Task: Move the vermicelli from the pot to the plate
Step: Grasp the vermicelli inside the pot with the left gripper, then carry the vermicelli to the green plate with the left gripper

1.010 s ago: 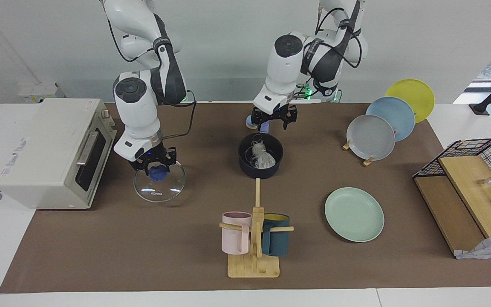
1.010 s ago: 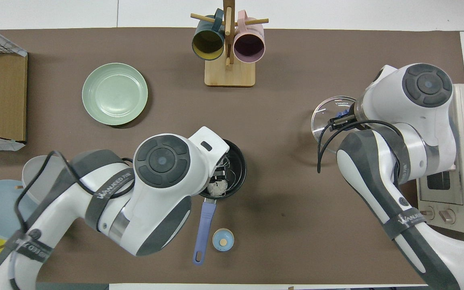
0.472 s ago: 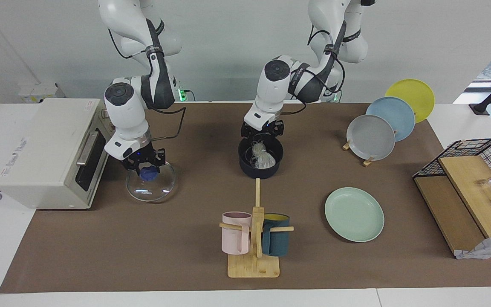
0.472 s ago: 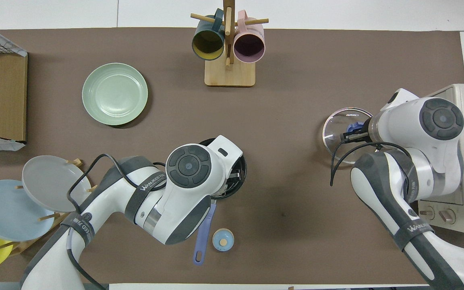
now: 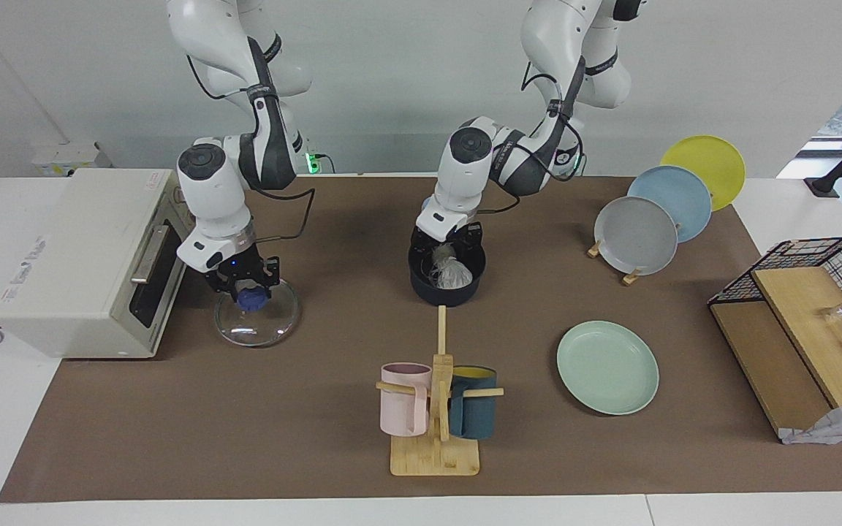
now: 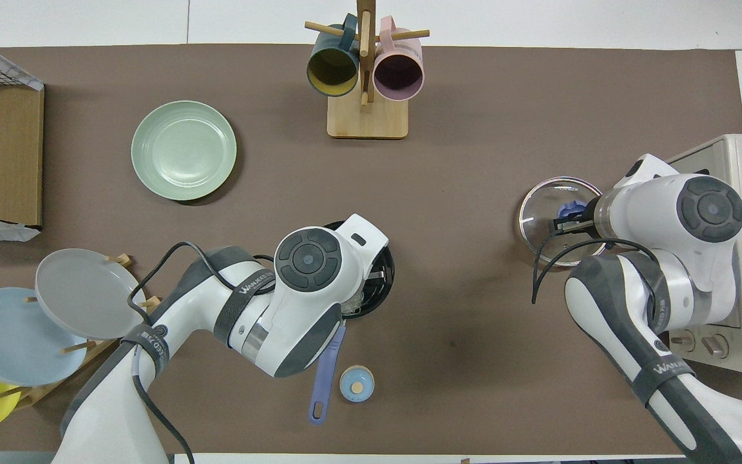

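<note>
The dark navy pot (image 5: 435, 292) stands mid-table, its blue handle (image 6: 327, 361) pointing toward the robots. The white vermicelli (image 5: 452, 272) lies inside it. My left gripper (image 5: 447, 245) is down at the pot's mouth, open, with its fingers on either side of the bundle's upper lump. In the overhead view my left hand covers most of the pot (image 6: 385, 270). The mint-green plate (image 5: 607, 367) (image 6: 183, 149) lies bare, farther from the robots than the pot, toward the left arm's end. My right gripper (image 5: 249, 292) (image 6: 569, 211) is shut on the blue knob of a glass lid (image 5: 267, 321).
A toaster oven (image 5: 92, 256) stands beside the lid (image 6: 548, 219). A mug rack (image 5: 435, 409) with pink and teal mugs is farther out than the pot. Grey, blue and yellow plates stand in a rack (image 5: 640, 234). A wire basket (image 5: 816, 307) and a small blue cap (image 6: 357, 385) also show.
My left gripper came down from above the pot's near rim into the pot's mouth. My right gripper carried the glass lid lower and closer to the toaster oven.
</note>
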